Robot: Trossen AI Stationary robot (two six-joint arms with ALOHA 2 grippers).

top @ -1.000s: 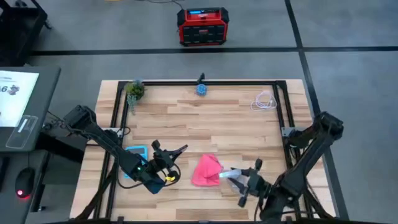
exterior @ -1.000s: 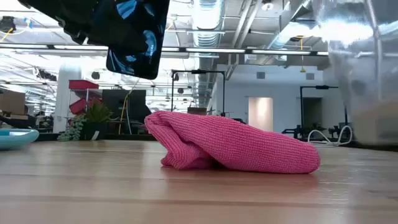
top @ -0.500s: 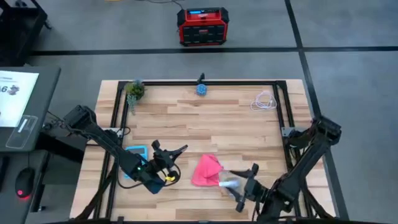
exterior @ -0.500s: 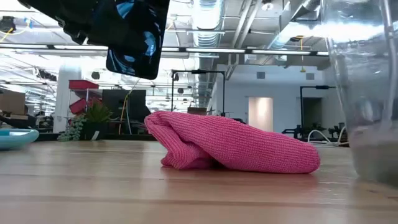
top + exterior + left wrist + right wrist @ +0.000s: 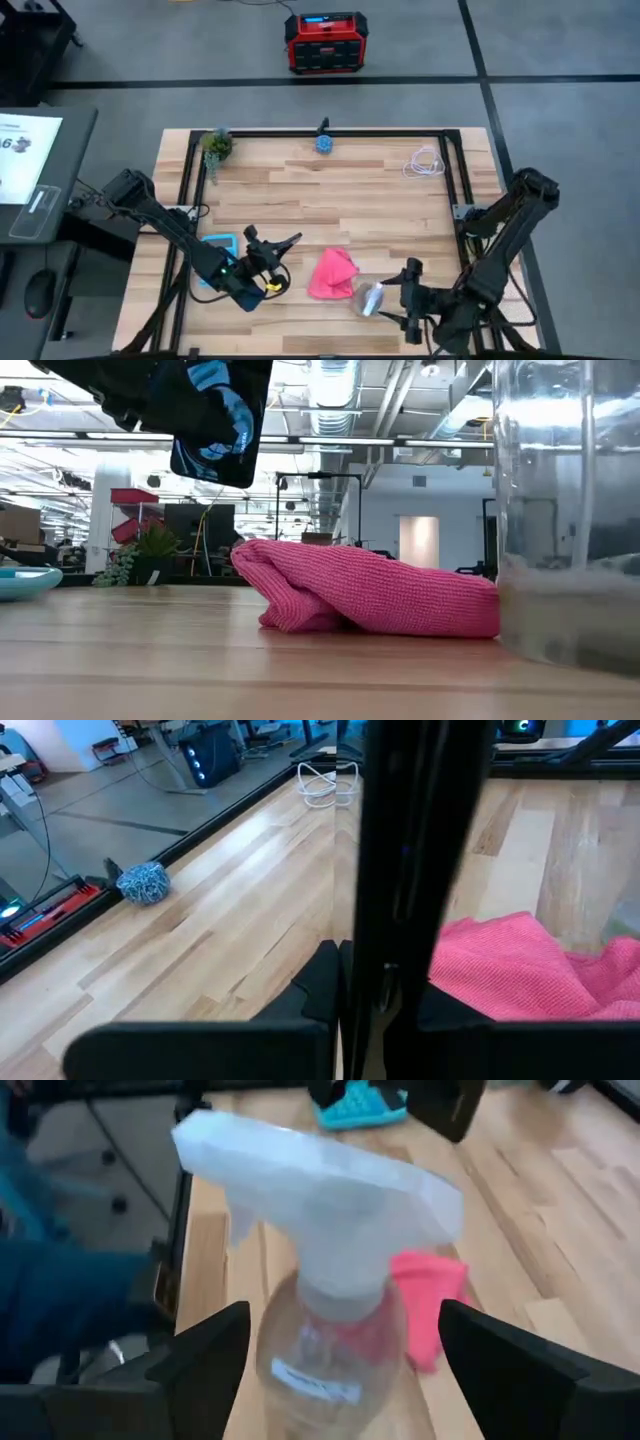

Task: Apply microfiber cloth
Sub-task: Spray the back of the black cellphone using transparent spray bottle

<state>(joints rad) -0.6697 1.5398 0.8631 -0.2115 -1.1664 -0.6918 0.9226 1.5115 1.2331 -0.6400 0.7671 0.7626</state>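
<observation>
Crumpled pink-red microfiber cloth (image 5: 333, 274), near front table edge, long axis side-to-side; right end hidden behind clear plastic spray bottle (image 5: 565, 520). Right gripper (image 5: 404, 297) spread wide, empty; left gripper (image 5: 272, 262) clamping black phone (image 5: 210, 422)

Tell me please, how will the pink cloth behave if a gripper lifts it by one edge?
The microfiber cloth lies crumpled in soft folds on the table, so it will probably hang limp rather than keep its shape. Its knitted, textured surface suggests the fingers would grip it without slipping. It looks light, and a push would likely bunch it further instead of sliding it whole.
</observation>
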